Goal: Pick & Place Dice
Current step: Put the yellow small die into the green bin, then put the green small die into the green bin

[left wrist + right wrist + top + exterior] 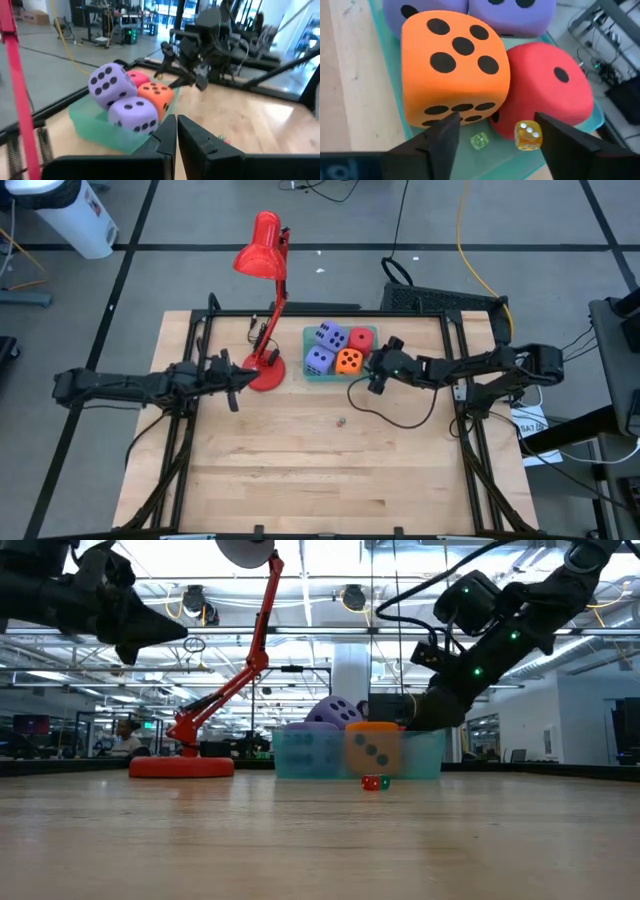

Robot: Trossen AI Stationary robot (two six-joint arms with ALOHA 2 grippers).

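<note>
Tray: shallow translucent teal plastic tray (pixel 312 374) near the table's far edge, just beside the red desk lamp (pixel 262 260); presumably the collecting place for dice.
Large dice: soft orange foam cube with black pips (pixel 454 71), red foam cube (pixel 547 89), two purple-blue foam cubes (pixel 325 346); all packed in the tray, touching one another, one purple cube riding higher than the rest.
Small die in tray: tiny clear green die (pixel 479 141), lying on the tray floor by the orange and red cubes.
Small dice on table: tiny red die (pixel 371 782) and tiny green die side by side on the bare wood, apart from the tray on the near side; likely next to fetch.
Right gripper (pixel 495 135): hanging just over the tray's right corner, fingers spread apart, tiny clear amber die still at one fingertip, so probably just letting go.
Left gripper (pixel 176 131): waiting above the table by the lamp base, fingers pressed together, holding nothing.
View differences: tiny tray die visible only from the right wrist, amber die from both wrists; stray red and green dice clearest at table height, mere specks from above.
</note>
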